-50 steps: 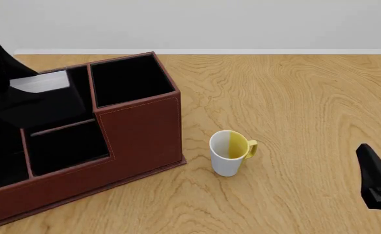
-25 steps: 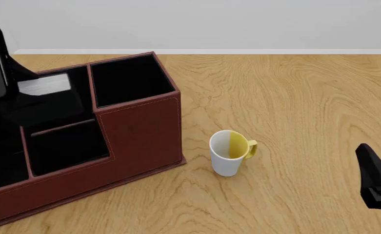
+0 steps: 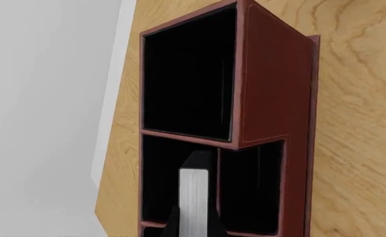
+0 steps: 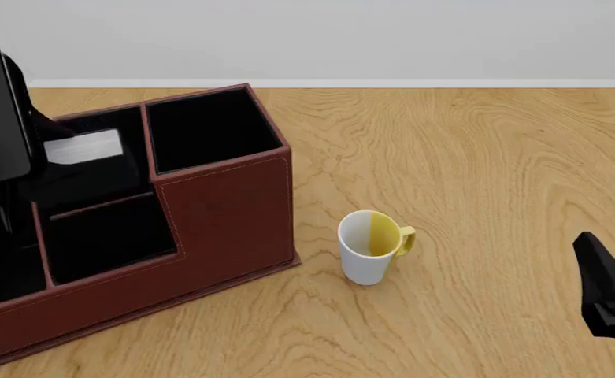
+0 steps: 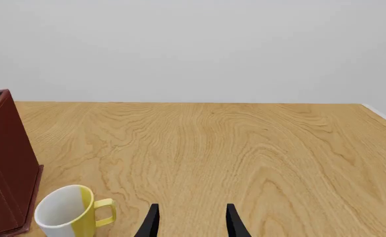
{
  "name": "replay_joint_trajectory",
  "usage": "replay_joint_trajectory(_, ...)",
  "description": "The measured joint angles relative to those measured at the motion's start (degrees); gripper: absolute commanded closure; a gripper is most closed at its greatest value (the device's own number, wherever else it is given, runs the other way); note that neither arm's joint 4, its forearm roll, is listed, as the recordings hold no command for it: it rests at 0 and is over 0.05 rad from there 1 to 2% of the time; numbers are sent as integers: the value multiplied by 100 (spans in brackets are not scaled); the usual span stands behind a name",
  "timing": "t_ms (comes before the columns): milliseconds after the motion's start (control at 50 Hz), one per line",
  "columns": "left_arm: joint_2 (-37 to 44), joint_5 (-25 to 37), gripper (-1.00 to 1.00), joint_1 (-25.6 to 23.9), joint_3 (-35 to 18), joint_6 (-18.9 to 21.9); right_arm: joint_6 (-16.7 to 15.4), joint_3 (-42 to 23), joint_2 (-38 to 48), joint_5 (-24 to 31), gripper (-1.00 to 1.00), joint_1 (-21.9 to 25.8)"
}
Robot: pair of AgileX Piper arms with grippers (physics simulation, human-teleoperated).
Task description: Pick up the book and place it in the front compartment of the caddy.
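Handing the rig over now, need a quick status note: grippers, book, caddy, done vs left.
Left gripper: above the caddy, its fingertips barely in the left wrist view; closed on the book.
Right gripper: open, empty, idle over bare table near the mug.
Book: standing on edge, white page edge up, held by the left gripper over a slot of the caddy's middle section, beside the thin divider.
Done: book is picked up and brought over the caddy.
Left: lower the book into the caddy, release it, lift the left arm away.
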Motion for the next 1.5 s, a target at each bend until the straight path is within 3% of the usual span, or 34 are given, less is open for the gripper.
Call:
replay_joint_trajectory(1120,332,-1046,100,357,601,316,-2,-1,-138,112,-100,-15)
replay_joint_trajectory(1140,346,-1039,-100,365,579,302,-2,-1,-139,113,-100,-15)
replay_joint_trajectory(1500,647,-1638,-100,897,152,573,-7,0,-112,88,-100,-10)
